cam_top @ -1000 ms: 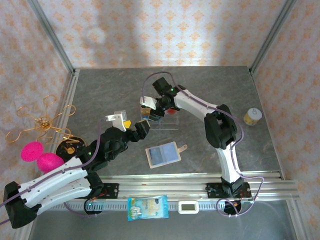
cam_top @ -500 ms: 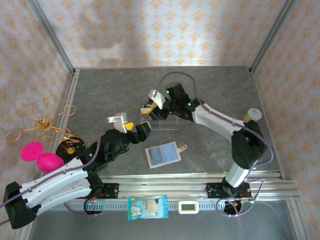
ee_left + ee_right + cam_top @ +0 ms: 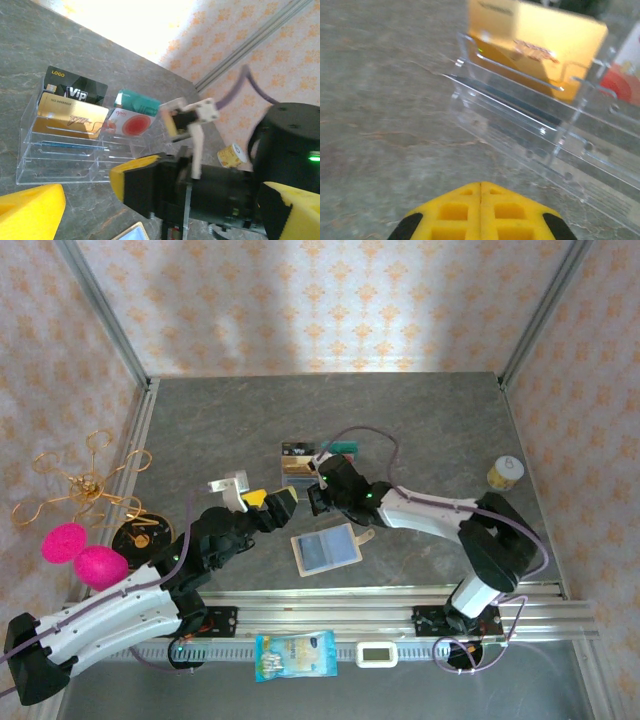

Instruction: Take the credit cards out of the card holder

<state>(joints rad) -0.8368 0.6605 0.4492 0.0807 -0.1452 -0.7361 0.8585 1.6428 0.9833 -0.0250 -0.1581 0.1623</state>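
The card holder (image 3: 325, 550) lies open and flat close to the near edge of the table (image 3: 430, 420), about midway along it. Its blue-grey inside faces up and its small snap tab (image 3: 366, 535) points toward the right edge. Whether any card sits in its pockets I cannot tell.

Further in, around the middle of the table, stands a clear tiered rack (image 3: 60, 157) with 4 credit cards upright in it. A black card (image 3: 75, 90) is on the back tier with a gold card (image 3: 70, 116) just in front of it. Beside them, toward the right edge, a teal card (image 3: 142, 101) stands behind a red-and-white card (image 3: 131, 122).

The right gripper (image 3: 481, 205) is low over bare table between the rack and the card holder, at the rack's near side and facing the gold card. Its yellow jaws are pressed together tip to tip with nothing between them.

The left gripper (image 3: 270, 503) hovers just beside it on the side toward the left edge, jaws spread wide and empty, apart from both the rack and the card holder.

A yellow jar (image 3: 505, 473) stands near the right edge and a black disc (image 3: 140, 535) lies by the left edge. Past that edge are 2 pink puffs (image 3: 65, 540) and a gold wire stand (image 3: 80, 485). In front of the arm bases lie a snack packet (image 3: 295, 655) and a small white device (image 3: 378, 652).
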